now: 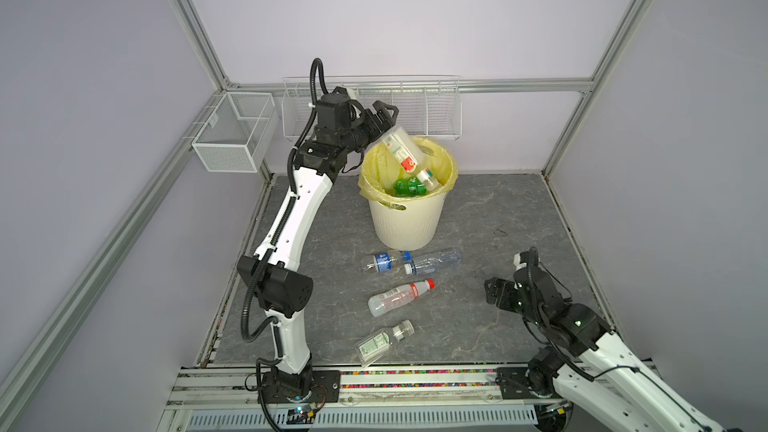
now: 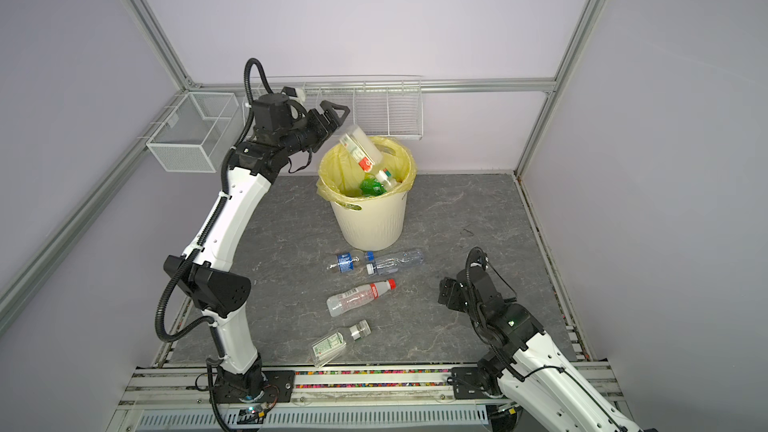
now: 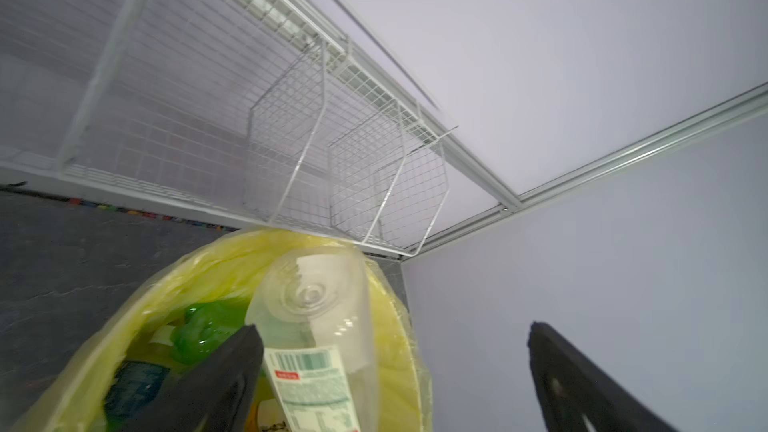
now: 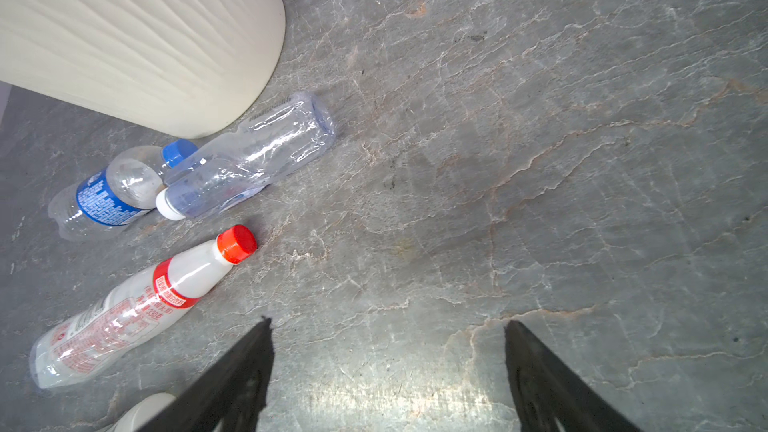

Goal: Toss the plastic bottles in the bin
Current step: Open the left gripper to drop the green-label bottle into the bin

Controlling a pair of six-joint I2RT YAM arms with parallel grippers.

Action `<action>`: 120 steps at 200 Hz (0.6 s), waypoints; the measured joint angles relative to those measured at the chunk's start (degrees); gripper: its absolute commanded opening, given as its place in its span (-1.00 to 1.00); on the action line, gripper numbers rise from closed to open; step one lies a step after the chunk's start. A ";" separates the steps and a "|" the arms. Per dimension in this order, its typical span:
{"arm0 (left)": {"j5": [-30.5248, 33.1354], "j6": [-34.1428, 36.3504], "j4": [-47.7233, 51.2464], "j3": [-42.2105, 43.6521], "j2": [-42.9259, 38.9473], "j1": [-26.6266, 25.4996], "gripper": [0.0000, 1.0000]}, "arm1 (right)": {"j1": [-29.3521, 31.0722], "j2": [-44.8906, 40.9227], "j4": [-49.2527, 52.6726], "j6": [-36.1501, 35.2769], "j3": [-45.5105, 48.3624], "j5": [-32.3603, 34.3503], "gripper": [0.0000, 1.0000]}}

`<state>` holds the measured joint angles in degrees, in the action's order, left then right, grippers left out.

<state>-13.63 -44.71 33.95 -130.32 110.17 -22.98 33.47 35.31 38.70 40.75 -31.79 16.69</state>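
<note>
Clear bottle [image 1: 401, 151], neck-down over the bin [image 1: 405, 222]; left gripper [image 3: 390, 326] spread wide, holding nothing. Right gripper [image 4: 387, 321] wide, empty. We count four floor bottles [image 1: 400, 293] at bin's six o'clock.

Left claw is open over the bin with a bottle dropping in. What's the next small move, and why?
Probably draw the left claw back from the bin. That claw is open and empty, up at the bin, with a labelled bottle tipping in.
</note>
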 measured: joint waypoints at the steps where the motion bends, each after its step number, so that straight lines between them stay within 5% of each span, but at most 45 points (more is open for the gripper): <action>1: 0.09 0.09 0.17 -0.07 0.00 0.00 1.00 | 0.00 -0.07 0.02 0.00 0.00 0.00 0.76; 62: -0.50 6.12 8.66 -5.68 -8.52 3.56 1.00 | 0.00 0.81 0.04 -0.35 -0.39 -0.07 0.76; 120: -0.87 9.53 5.55 22.84 -25.81 6.43 1.00 | 0.00 3.89 -0.59 -0.46 -1.01 -1.73 0.76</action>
<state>-14.50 -35.18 39.51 -107.48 84.36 -16.56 33.47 39.20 38.11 40.29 -32.80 14.96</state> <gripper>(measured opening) 0.999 0.880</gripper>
